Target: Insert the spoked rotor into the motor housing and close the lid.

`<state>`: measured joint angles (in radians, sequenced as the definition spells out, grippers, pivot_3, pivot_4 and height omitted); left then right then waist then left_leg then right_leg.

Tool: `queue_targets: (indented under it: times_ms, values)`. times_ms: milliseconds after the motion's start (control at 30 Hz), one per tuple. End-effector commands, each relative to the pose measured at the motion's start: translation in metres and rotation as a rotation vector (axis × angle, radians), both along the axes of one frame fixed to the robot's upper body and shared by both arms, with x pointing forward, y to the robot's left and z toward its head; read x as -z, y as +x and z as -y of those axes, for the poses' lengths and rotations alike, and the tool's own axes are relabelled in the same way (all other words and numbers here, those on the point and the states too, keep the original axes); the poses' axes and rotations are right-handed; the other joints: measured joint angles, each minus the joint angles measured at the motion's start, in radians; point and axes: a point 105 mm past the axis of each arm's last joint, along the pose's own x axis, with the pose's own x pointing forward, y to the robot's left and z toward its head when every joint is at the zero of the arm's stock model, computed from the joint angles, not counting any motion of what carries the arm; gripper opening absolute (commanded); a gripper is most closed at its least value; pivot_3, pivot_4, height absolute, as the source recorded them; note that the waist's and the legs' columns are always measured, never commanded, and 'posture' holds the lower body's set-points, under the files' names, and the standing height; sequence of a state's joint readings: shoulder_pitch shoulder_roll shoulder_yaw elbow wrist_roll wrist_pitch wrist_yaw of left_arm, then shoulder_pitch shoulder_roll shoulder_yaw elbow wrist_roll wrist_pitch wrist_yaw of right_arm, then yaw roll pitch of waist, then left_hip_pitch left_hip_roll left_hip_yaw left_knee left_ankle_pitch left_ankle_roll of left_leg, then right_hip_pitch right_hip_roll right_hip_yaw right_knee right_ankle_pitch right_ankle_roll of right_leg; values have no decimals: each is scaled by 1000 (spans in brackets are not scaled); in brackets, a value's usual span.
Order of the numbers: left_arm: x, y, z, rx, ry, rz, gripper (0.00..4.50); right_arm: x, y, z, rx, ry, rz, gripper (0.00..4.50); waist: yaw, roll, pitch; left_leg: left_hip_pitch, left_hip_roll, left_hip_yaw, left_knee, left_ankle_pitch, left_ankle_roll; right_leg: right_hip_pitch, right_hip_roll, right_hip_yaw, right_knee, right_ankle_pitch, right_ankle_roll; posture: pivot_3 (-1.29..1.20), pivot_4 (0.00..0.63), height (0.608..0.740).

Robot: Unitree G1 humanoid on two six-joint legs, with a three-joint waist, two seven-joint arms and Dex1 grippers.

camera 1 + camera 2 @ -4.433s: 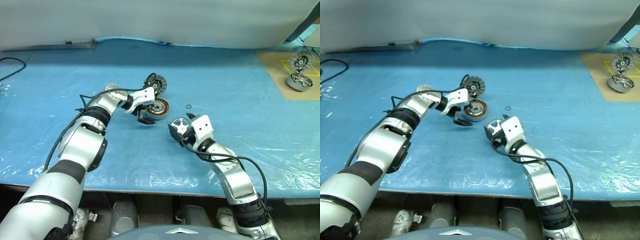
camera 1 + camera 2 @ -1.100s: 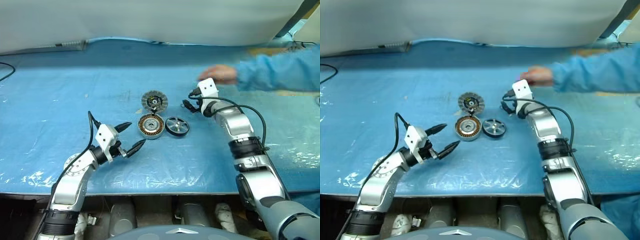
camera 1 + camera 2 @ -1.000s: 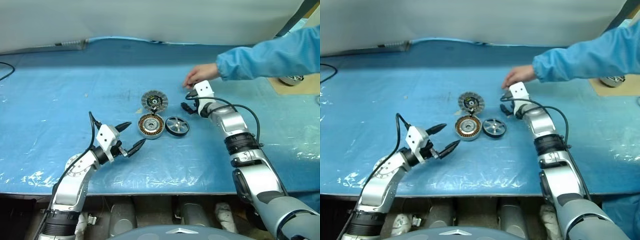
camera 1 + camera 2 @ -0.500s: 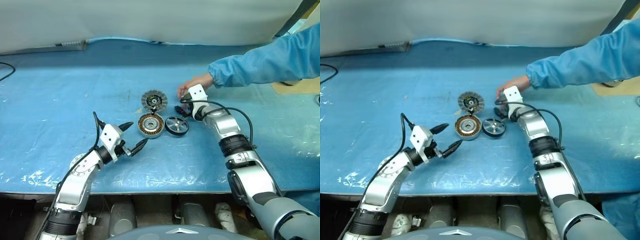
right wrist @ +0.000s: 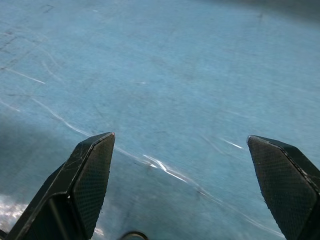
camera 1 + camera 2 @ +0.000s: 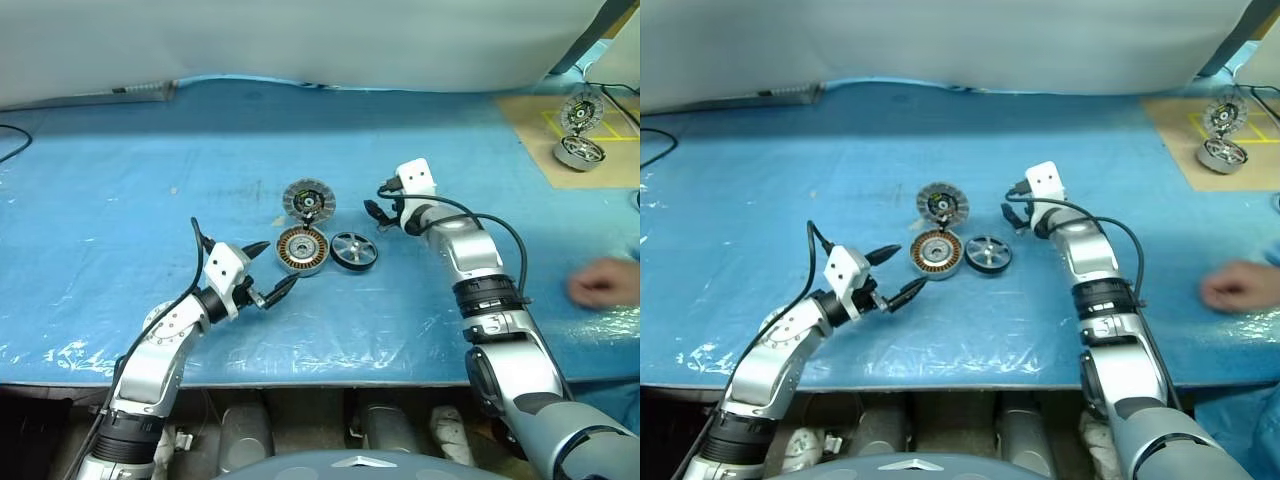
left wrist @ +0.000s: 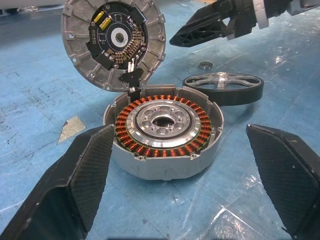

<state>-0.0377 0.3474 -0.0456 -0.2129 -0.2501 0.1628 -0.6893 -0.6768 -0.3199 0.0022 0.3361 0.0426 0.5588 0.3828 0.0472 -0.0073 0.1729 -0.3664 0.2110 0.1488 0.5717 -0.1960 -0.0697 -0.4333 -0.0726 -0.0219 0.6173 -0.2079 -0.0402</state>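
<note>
Reaching no longer, the person's hand [image 6: 603, 282] has withdrawn to the edge; both claws gape empty.

I read this as an assembly workshop or robotics lab. The desk [image 6: 120, 190] is covered in taped-down blue plastic sheeting. Loose motor parts lie on it: a housing [image 6: 302, 250] with copper windings, a lid [image 6: 309, 200] carrying a circuit board, a rotor [image 6: 354, 250]. A cardboard pad [image 6: 590, 150] with yellow markings holds another motor.
</note>
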Motion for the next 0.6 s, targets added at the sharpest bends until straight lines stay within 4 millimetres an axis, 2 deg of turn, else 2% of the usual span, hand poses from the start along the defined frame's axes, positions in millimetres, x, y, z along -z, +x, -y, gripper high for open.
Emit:
queue_targets:
  times_ms: [33, 200, 300, 433, 600]
  values:
    - [-11, -2, 2, 17, -12, 41, 4475, -8, -14, 6, -59, -7, 51, 4500, 0, 0, 0, 0, 0, 0, 0, 0, 0, 0, 0, 0, 0, 0, 0, 0, 150, 740]
    - [-6, -3, 1, 23, -12, 31, 4475, 4, -29, 16, -98, -19, 23, 4500, -4, 0, 0, 0, 0, 0, 0, 0, 0, 0, 0, 1, 0, 0, 0, 0, 150, 740]
    - [-2, -3, 0, 24, -11, 26, 4475, 7, -34, 15, -123, 3, 9, 4500, -6, 0, 0, 0, 0, 1, 0, 0, 0, 0, 0, 1, 1, 0, 0, 0, 150, 740]
    - [1, -3, -1, 24, -11, 22, 4475, 5, -34, 7, -147, 43, 17, 4500, -5, 0, 0, 0, 0, 1, 1, 0, 0, 0, 0, 1, 1, 0, 0, 0, 150, 740]
    - [4, -2, -4, 18, -10, 23, 4475, 13, -28, 0, -163, 31, 5, 4500, -3, 0, 0, 0, 0, 1, 1, 0, 0, 0, 0, 1, 1, 0, 0, 0, 150, 740]
